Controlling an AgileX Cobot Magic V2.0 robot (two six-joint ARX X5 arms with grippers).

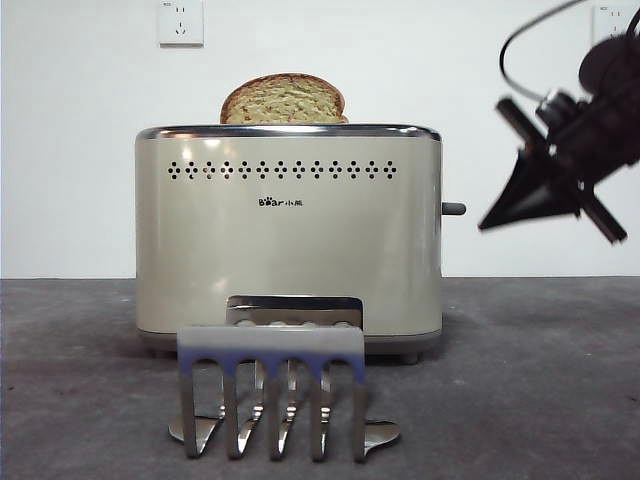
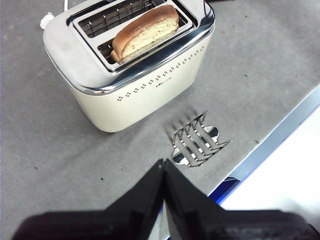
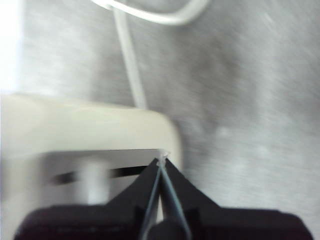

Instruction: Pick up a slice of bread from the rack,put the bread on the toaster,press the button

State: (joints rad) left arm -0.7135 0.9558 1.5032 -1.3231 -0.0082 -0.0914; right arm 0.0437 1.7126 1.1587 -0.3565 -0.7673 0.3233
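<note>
Upright in toaster (image 1: 288, 230), speckled brown-crusted bread slice (image 1: 284, 100)

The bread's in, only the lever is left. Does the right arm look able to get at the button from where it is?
Probably yes: the right gripper, jaws shut, hangs beside the toaster's narrow end, slightly above the button, with nothing between them.

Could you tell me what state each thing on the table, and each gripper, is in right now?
slice of bread: standing in a toaster slot, domed top sticking out.
toaster: upright, one slot filled.
button: sticking out sideways, untouched.
rack: empty, in front of the toaster.
right gripper: shut, in the air beside the button.
left gripper: shut, held back above the table.
</note>
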